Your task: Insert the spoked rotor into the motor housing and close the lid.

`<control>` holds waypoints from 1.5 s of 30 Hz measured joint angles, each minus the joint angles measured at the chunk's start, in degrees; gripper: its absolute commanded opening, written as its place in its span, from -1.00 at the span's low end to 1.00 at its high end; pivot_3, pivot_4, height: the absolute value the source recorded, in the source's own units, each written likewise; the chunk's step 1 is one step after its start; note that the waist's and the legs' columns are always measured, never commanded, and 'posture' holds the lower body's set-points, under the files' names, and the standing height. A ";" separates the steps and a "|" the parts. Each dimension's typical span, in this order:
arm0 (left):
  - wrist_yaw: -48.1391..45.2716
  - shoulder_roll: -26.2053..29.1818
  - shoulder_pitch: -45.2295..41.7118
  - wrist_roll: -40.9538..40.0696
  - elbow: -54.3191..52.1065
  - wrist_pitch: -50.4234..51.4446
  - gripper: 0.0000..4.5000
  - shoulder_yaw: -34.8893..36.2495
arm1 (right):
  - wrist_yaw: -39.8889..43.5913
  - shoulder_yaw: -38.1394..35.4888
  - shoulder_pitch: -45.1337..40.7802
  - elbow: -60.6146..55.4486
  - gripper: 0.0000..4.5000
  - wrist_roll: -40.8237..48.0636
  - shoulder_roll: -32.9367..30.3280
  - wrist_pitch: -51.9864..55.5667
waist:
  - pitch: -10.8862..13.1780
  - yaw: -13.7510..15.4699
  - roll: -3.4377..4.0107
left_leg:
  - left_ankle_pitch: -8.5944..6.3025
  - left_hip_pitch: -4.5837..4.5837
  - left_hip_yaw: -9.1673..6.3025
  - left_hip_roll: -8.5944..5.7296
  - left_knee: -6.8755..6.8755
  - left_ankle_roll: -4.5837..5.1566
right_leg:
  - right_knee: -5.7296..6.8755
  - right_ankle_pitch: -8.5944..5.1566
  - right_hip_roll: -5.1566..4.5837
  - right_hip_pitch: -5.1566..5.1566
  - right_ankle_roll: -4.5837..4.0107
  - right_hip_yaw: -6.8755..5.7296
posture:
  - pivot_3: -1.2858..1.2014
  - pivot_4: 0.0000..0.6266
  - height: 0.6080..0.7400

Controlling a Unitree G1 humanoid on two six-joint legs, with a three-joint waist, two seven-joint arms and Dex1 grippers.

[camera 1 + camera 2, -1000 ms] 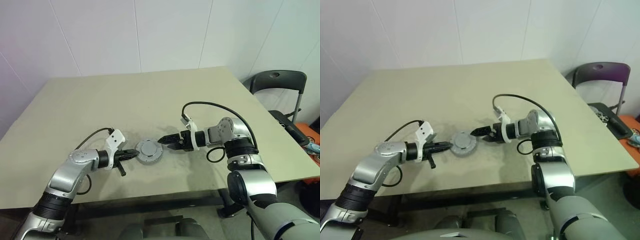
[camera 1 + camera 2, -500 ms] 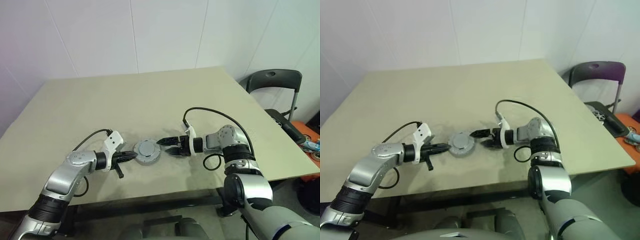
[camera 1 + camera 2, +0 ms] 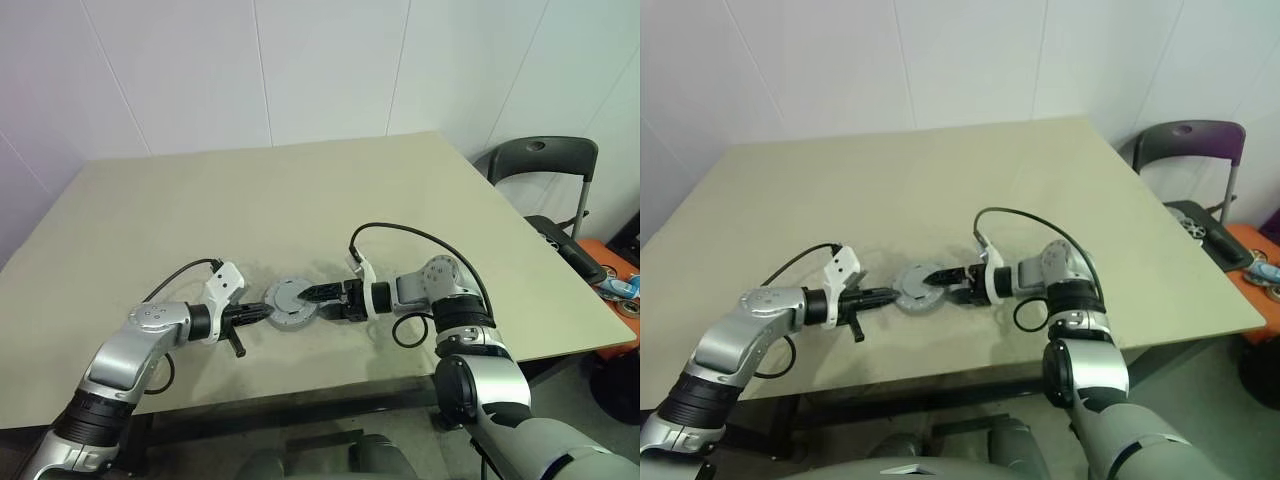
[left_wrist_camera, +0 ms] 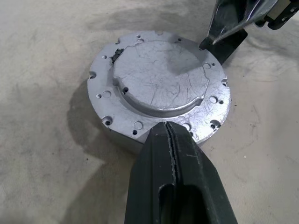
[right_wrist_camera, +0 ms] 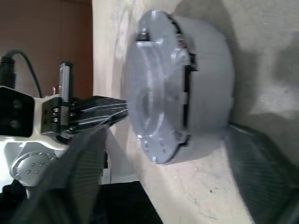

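The lid (image 3: 287, 299), a grey metal disc with a raised centre and small holes, lies on top of the motor housing (image 5: 208, 79) near the table's front edge. The spoked rotor is hidden. My left gripper (image 3: 263, 312) is shut, and its tip (image 4: 166, 127) touches the lid's left rim. My right gripper (image 3: 312, 298) reaches in from the right with its jaws apart. One finger (image 4: 225, 28) lies over the lid's rim, and the other finger (image 5: 261, 172) lies low beside the housing wall. A dark gap shows between the lid and the housing in the right wrist view.
The beige table (image 3: 300, 190) stretches wide behind the parts. A dark chair (image 3: 545, 165) stands off its right side, with small items (image 3: 620, 285) on the floor beyond. Each gripper trails a black cable over the tabletop.
My right gripper has slid left from beside the lid until its fingers straddle the rim, and its jaws have narrowed. The left gripper has kept still against the lid.
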 measured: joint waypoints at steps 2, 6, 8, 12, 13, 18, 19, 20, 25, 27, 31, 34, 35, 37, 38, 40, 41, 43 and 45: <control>0.01 0.24 0.22 -0.02 -0.15 0.00 -1.00 0.12 | -0.46 -0.22 0.28 0.00 0.01 0.00 0.30 0.00 | 0.00 -0.02 0.01 | 0.00 -0.02 0.00 0.00 0.00 0.00 | 0.01 0.00 0.00 -0.03 -0.01 0.00 | 0.03 -1.00 1.00; 0.05 0.52 0.85 -0.01 -0.19 0.14 -1.00 0.47 | -0.86 -1.86 0.06 -0.29 -0.42 1.37 0.90 -0.41 | 0.01 0.00 0.03 | 0.00 0.01 0.00 0.00 0.00 0.00 | 0.01 -0.01 0.00 0.00 0.01 0.00 | 0.03 -1.00 1.00; 0.09 0.47 1.27 -0.17 -0.32 0.10 -1.00 0.66 | -1.24 -1.96 0.06 -0.42 -0.42 1.49 1.07 -0.42 | 0.01 0.01 0.02 | 0.00 0.01 -0.01 0.01 0.01 0.00 | 0.01 -0.01 0.01 0.01 0.02 0.00 | 0.03 -1.00 1.00; 0.41 0.28 1.56 -0.50 -0.41 0.13 -1.00 0.90 | -2.17 -2.23 0.08 -0.68 -0.42 1.92 1.38 -0.76 | 0.01 -0.04 0.03 | 0.00 0.03 -0.01 0.02 0.01 0.00 | 0.03 -0.02 0.03 0.00 0.02 0.00 | 0.03 -1.00 1.00; 0.59 0.06 1.72 -0.82 -0.43 0.21 -1.00 1.12 | -2.25 -2.23 0.09 -0.79 -0.42 2.02 1.39 -0.88 | 0.01 -0.06 0.03 | 0.00 0.03 -0.01 0.02 0.00 0.00 | 0.03 -0.02 0.03 0.00 0.02 0.00 | 0.03 -1.00 1.00; 3.02 -3.88 3.79 -6.77 -1.60 2.99 -1.00 7.23 | -2.44 -2.18 0.17 -1.92 -0.42 2.30 1.33 -1.11 | 0.03 0.03 0.04 | 0.00 -0.17 -0.06 0.05 0.04 0.00 | 0.02 0.00 0.02 -0.16 0.01 -0.02 | 0.03 -1.00 1.00; 4.30 -5.20 3.85 -8.89 -2.19 4.05 -1.00 9.95 | -2.48 -2.18 0.17 -1.99 -0.42 2.38 1.26 -1.14 | 0.03 0.05 0.03 | 0.00 -0.29 -0.08 0.05 0.07 0.00 | 0.02 0.03 0.02 -0.27 -0.03 -0.04 | 0.03 -1.00 1.00; 5.64 -6.26 3.89 -10.83 -3.09 4.85 -1.00 12.46 | -2.51 -2.19 0.17 -2.01 -0.42 2.49 1.27 -1.16 | 0.03 0.03 0.03 | 0.00 -0.43 -0.08 0.05 0.11 0.00 | 0.05 0.08 0.01 -0.40 -0.08 -0.03 | 0.03 -1.00 1.00; 11.77 -10.26 6.71 -19.25 -7.09 9.04 -1.00 21.75 | -2.51 -2.24 0.12 -2.01 -0.42 2.88 1.20 -1.24 | 0.03 0.02 0.03 | 0.00 -0.70 -0.08 0.03 0.09 0.00 | 0.02 0.12 -0.04 -0.64 -0.14 0.00 | 0.03 -1.00 1.00; 14.72 -12.23 7.87 -23.10 -7.22 11.55 -1.00 25.01 | -2.62 -2.24 0.05 -2.01 -0.42 2.94 1.19 -1.35 | 0.02 0.13 0.02 | 0.00 -0.72 -0.08 0.02 0.12 0.00 | 0.02 0.12 -0.04 -0.65 -0.14 -0.01 | 0.03 -1.00 1.00; 21.34 -16.52 8.02 -33.47 -5.80 15.96 -1.00 32.68 | -2.72 -2.23 -0.15 -2.01 -0.42 3.01 1.20 -1.63 | 0.02 0.13 0.01 | 0.00 -0.71 -0.07 0.00 0.17 0.00 | 0.02 0.12 -0.05 -0.62 -0.13 -0.03 | 0.03 -1.00 1.00; 25.64 -18.89 8.23 -39.41 -4.01 17.95 -1.00 36.26 | -2.72 -2.25 -0.74 -2.01 -0.42 3.12 1.07 -1.93 | 0.02 0.12 0.01 | 0.00 -0.72 -0.06 -0.01 0.17 0.00 | 0.01 0.12 -0.04 -0.62 -0.13 -0.03 | 0.03 -1.00 1.00; 26.68 -19.74 8.43 -40.94 -3.40 18.07 -1.00 36.90 | -2.72 -2.32 -0.99 -2.05 -0.42 3.24 0.90 -1.95 | 0.02 0.12 0.01 | 0.00 -0.72 -0.05 -0.02 0.17 0.00 | 0.00 0.12 -0.04 -0.62 -0.14 -0.03 | 0.03 -1.00 1.00; 27.64 -21.19 9.85 -43.21 -2.90 18.39 -1.00 37.34 | -2.71 -2.42 -1.10 -2.49 -0.42 3.65 0.49 -1.93 | 0.02 0.13 0.01 | 0.00 -0.74 -0.04 -0.03 0.14 0.00 | -0.05 0.12 -0.05 -0.62 -0.14 -0.03 | 0.03 -1.00 1.00; 27.90 -21.64 10.68 -44.38 -2.54 18.56 -1.00 37.34 | -2.70 -2.52 -1.12 -2.63 -0.42 3.83 0.24 -1.91 | 0.02 0.13 0.00 | 0.00 -0.75 -0.04 -0.03 0.12 0.00 | -0.08 0.12 -0.05 -0.62 -0.14 -0.03 | 0.03 -1.00 1.00; 28.40 -22.39 12.06 -47.76 -1.85 19.24 -1.00 37.63 | -2.70 -3.00 -1.12 -3.06 -0.42 4.22 -0.53 -1.52 | 0.02 0.14 0.00 | 0.00 -0.76 -0.04 -0.03 0.11 -0.01 | -0.10 0.12 -0.05 -0.63 -0.15 -0.03 | 0.03 -1.00 1.00; 28.52 -22.56 12.45 -49.05 -1.62 19.71 -1.00 37.83 | -2.69 -3.24 -1.13 -3.21 -0.42 4.38 -0.82 -1.36 | 0.02 0.14 0.00 | 0.00 -0.76 -0.04 -0.03 0.12 0.00 | -0.10 0.12 -0.05 -0.62 -0.15 -0.03 | 0.03 -1.00 1.00; 28.76 -22.99 13.76 -52.81 -0.93 20.72 -1.00 38.20 | -2.68 -3.46 -1.19 -4.16 -0.42 4.93 -1.69 -0.94 | 0.02 0.12 0.00 | 0.00 -0.76 -0.03 -0.03 0.12 0.00 | -0.10 0.11 -0.05 -0.62 -0.15 -0.03 | 0.03 -1.00 1.00; 29.06 -23.39 14.39 -56.07 -0.42 21.25 -0.76 38.29 | -2.66 -3.79 -1.68 -4.41 -0.42 5.35 -2.44 -0.46 | 0.02 0.12 0.00 | 0.00 -0.75 -0.02 -0.03 0.14 0.00 | -0.10 0.11 -0.04 -0.62 -0.17 -0.03 | 0.03 -1.00 1.00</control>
